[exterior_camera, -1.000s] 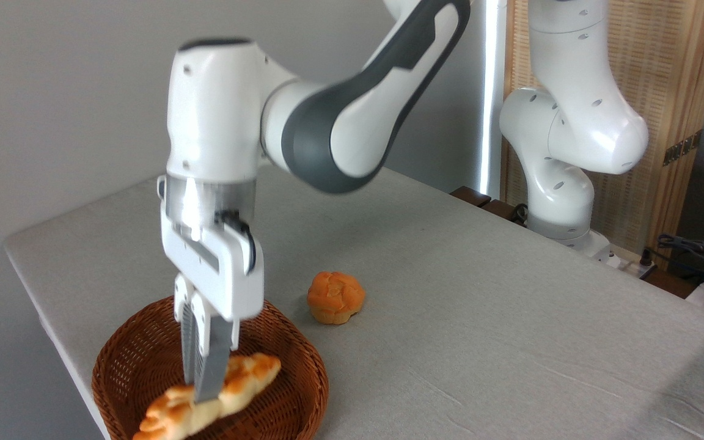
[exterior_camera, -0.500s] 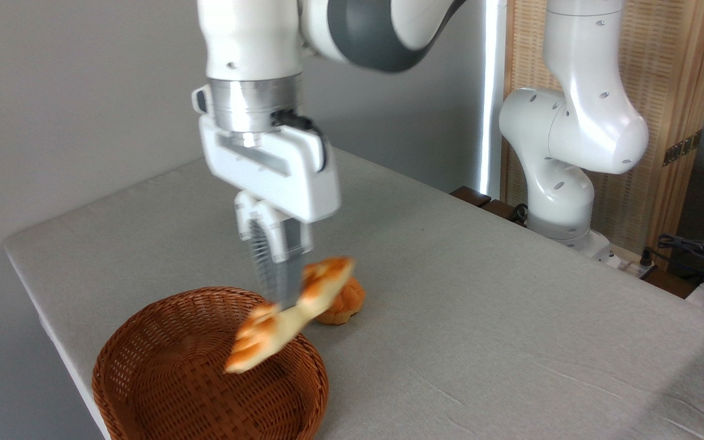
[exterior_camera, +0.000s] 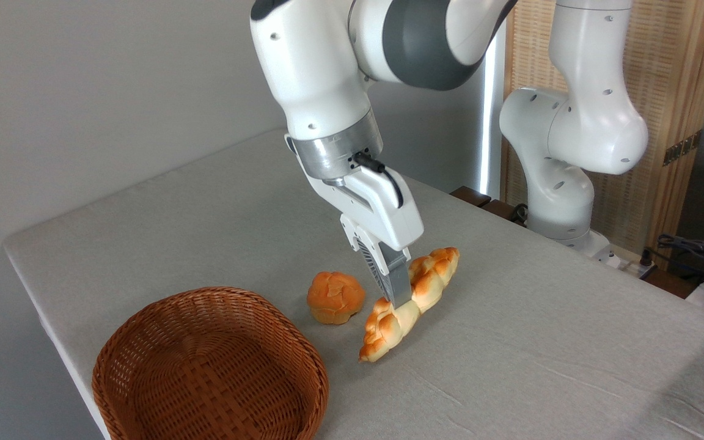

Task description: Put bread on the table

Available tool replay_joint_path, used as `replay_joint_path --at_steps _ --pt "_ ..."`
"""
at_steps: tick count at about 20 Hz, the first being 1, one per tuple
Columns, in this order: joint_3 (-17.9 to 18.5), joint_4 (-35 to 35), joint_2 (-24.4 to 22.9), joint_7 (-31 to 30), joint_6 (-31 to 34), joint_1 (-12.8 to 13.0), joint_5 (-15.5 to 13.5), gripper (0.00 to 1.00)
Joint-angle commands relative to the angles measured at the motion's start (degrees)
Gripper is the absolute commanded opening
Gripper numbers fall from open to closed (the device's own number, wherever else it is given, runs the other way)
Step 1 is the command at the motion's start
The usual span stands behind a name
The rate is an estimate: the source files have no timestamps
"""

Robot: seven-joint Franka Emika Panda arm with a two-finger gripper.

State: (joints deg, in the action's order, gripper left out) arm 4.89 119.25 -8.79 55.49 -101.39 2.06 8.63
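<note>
Gripping bread [exterior_camera: 416, 293], bun [exterior_camera: 335, 297] beside, basket [exterior_camera: 211, 366] near

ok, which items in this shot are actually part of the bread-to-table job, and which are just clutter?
Part of the job:
- braided loaf, gripped mid-length, near or at the cloth
- claw, shut on the loaf
- table, where the loaf goes
- wicker basket, now empty

Just lying about:
- round bun, on the table left of the loaf
- cables at the far right edge

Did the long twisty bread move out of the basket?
Yes. The bread, gripped by the gripper, has gone rightward out of the wicker basket, past the round bun, which stayed put, and is low over the table.
</note>
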Motion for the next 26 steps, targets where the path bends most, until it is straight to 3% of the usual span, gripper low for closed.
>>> replay_joint_path --at_steps 1,2,5,10,15,16,18,21,26 --pt "0.64 2.21 -1.41 0.5 -0.12 1.8 1.39 0.92" --pt "0.64 2.21 -1.41 0.5 -0.73 1.98 1.74 1.0" --pt "0.64 2.12 -1.41 0.41 -4.24 1.98 4.2 1.0" --pt "0.73 1.51 -1.41 -0.29 -5.57 1.89 4.2 1.0" --pt "-1.02 -5.68 -1.41 -4.67 -5.31 1.8 3.41 1.0" --pt "-1.72 -7.18 -1.23 -7.47 -5.39 1.72 2.37 1.0" --pt "-3.65 -12.0 -0.01 -11.44 -4.35 0.23 -2.63 1.0" --pt "-5.51 -20.78 3.41 -11.8 3.02 -2.24 -10.37 1.0" --pt "-6.12 -24.77 6.15 -15.68 8.05 -2.24 -11.27 1.0"
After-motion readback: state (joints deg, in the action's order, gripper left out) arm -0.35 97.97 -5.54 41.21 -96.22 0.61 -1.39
